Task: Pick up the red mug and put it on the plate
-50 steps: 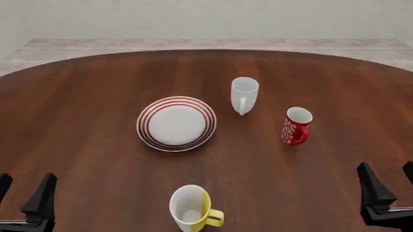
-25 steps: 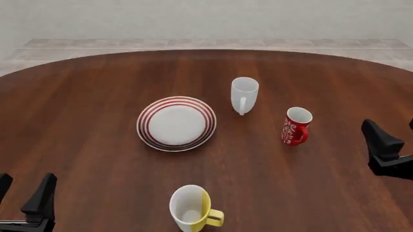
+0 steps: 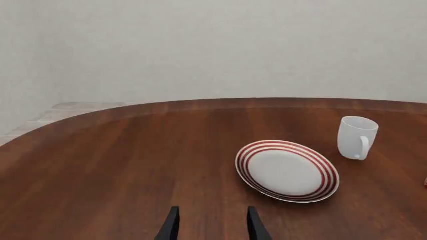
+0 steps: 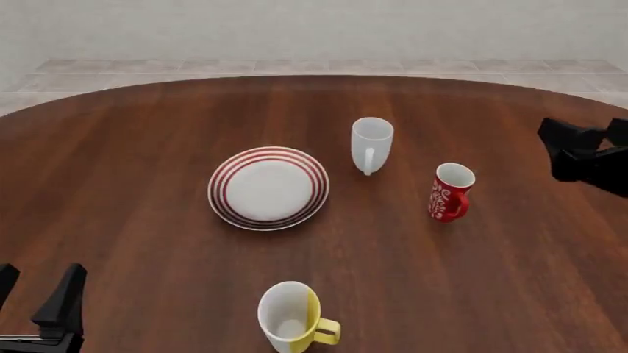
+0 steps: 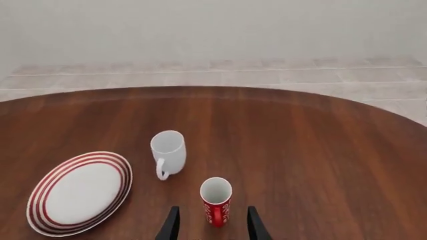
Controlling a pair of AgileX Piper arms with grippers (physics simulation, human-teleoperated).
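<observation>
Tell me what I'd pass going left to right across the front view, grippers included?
left gripper → plate → yellow-and-white mug → white mug → red mug → right gripper

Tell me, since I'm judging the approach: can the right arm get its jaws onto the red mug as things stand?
Probably yes. The right gripper is open, and in its wrist view the red mug stands upright just ahead, lined up between the jaws. The white mug and the plate sit off to the side, apart from it.
</observation>
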